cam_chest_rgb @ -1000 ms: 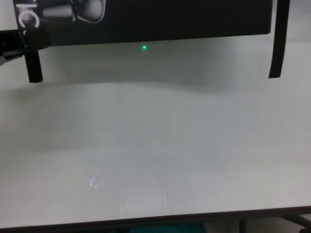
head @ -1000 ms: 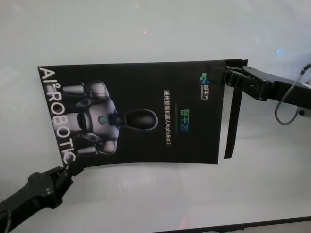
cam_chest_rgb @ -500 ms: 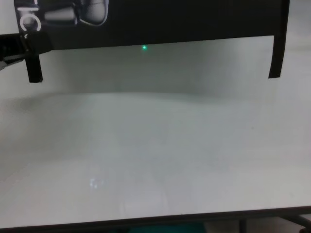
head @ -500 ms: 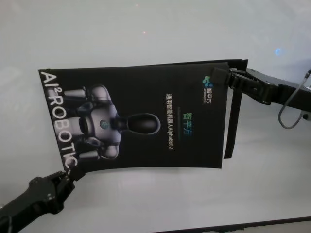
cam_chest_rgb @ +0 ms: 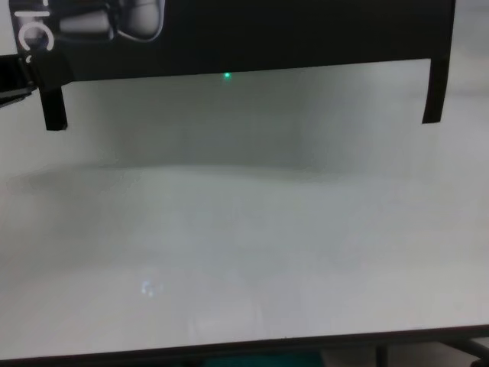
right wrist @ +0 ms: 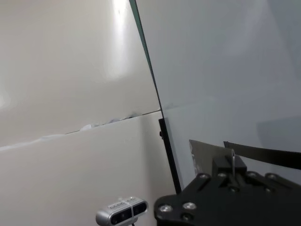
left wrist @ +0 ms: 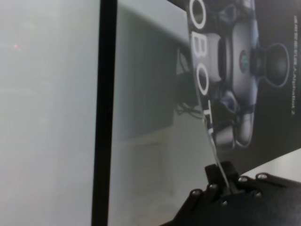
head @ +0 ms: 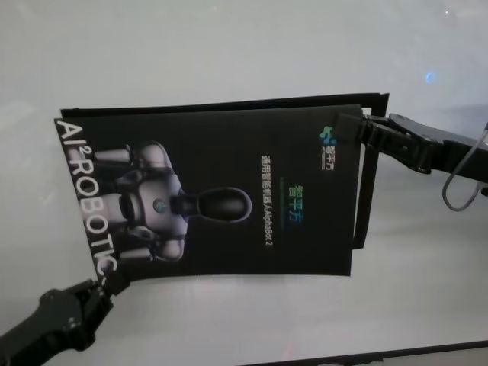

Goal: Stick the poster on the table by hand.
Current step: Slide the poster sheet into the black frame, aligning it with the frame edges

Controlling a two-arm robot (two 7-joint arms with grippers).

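Note:
The poster (head: 229,198), a black glossy sheet with a grey-white robot picture and white letters, hangs spread above the white table (head: 229,46), held between both arms. My left gripper (head: 107,288) is shut on its near left corner, where the sheet's thin edge sits between the fingertips (left wrist: 225,181). At the far right corner my right gripper (head: 357,128) is shut on it too, pinching the sheet's edge (right wrist: 231,167). From the chest, only the poster's lower part (cam_chest_rgb: 267,34) shows, hanging clear of the table (cam_chest_rgb: 244,229).
Thin black strips lie on the table, one on the right (head: 362,198) (cam_chest_rgb: 435,92) and one on the left (cam_chest_rgb: 52,107) (left wrist: 103,113). The table's dark front edge (cam_chest_rgb: 244,348) runs close to me. A small grey camera unit (right wrist: 122,212) shows in the right wrist view.
The poster has shifted toward me, its right part also a little right. My left gripper moved nearer to me with its corner, and the right gripper followed slightly.

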